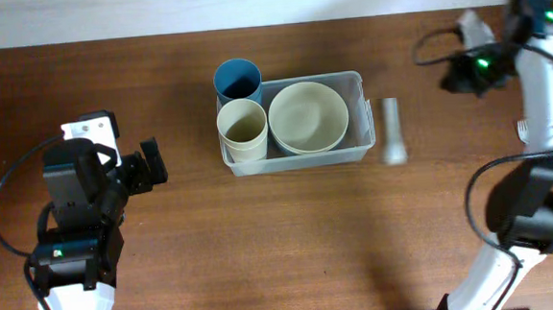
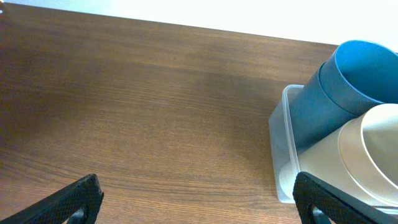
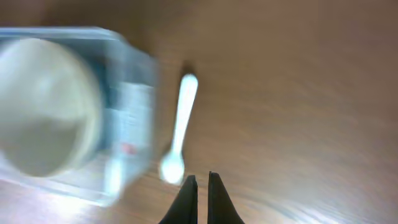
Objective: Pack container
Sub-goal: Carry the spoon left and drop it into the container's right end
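The clear plastic container [image 1: 296, 160] sits mid-table. It holds a cream bowl [image 1: 308, 115] and a cream cup [image 1: 242, 126]; a blue cup [image 1: 237, 80] stands at its back left corner. A white spoon [image 1: 393, 130], blurred, lies on the table just right of the container. My left gripper [image 1: 152, 164] is open and empty, left of the container. The left wrist view shows its jaws [image 2: 196, 193], the container [image 2: 280, 143] and the blue cup [image 2: 348, 87]. My right gripper [image 1: 459, 72] is up at the far right. In the right wrist view it [image 3: 203, 180] is shut and empty above the spoon [image 3: 180, 124], beside the container [image 3: 134, 106].
A small white utensil [image 1: 522, 128] shows partly behind the right arm at the right edge. Bare wooden table [image 1: 291, 241] lies in front of the container and to its left. The table's far edge meets a white wall.
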Robot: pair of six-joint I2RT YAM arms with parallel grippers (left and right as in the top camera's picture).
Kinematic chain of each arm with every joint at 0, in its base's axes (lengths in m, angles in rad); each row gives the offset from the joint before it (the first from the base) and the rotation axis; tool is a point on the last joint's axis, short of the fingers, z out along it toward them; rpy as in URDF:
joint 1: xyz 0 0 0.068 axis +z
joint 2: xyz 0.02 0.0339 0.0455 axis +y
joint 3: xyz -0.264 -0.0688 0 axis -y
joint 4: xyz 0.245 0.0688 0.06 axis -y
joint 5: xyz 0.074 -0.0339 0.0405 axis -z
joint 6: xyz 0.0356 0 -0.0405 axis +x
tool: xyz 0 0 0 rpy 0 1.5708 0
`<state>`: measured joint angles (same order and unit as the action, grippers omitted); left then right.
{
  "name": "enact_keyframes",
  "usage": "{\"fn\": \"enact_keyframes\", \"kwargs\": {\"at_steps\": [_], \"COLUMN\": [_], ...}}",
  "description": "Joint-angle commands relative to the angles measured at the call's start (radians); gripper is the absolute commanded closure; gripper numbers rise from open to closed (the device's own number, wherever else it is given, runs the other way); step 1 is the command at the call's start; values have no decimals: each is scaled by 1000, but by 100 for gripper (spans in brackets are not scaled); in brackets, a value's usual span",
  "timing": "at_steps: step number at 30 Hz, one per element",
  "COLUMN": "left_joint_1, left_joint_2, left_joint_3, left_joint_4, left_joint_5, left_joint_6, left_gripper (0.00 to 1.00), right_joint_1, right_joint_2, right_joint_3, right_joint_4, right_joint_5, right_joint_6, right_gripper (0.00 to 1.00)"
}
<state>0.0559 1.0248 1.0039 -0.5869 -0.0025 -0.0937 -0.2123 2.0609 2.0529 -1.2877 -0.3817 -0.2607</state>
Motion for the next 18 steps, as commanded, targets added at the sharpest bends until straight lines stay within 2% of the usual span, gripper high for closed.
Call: {"fn": "enact_keyframes", "kwargs": {"at_steps": [1, 6, 8, 12, 15, 17, 18], "left_joint_1": [6, 6, 6, 6, 6, 6, 6], "left_joint_2": [-1, -1, -1, -1, -1, -1, -1], "left_joint_3": [-6, -6, -6, -6, -6, -6, -6], "left_joint_4": [-1, -1, -1, -1, -1, -1, -1], "left_joint_5": [14, 14, 14, 14, 14, 14, 14], "left_joint_6": [20, 20, 20, 20, 20, 20, 20], "left_gripper": [0, 0, 0, 0, 0, 0, 0], "right_joint_1": [115, 221, 232, 216, 185, 150, 126], "right_joint_2": [-3, -3, -3, -1, 0, 1, 1], "right_joint_3": [35, 34, 34, 33, 32, 32, 32], "right_joint_4": [-3, 25, 31, 20, 11, 8, 8], "right_joint_5": [-33, 1, 80, 203, 246, 264, 269], "right_joint_6": [60, 66, 122, 165, 166, 165, 165], "right_gripper": [96, 96, 95, 69, 56, 40, 36]}}
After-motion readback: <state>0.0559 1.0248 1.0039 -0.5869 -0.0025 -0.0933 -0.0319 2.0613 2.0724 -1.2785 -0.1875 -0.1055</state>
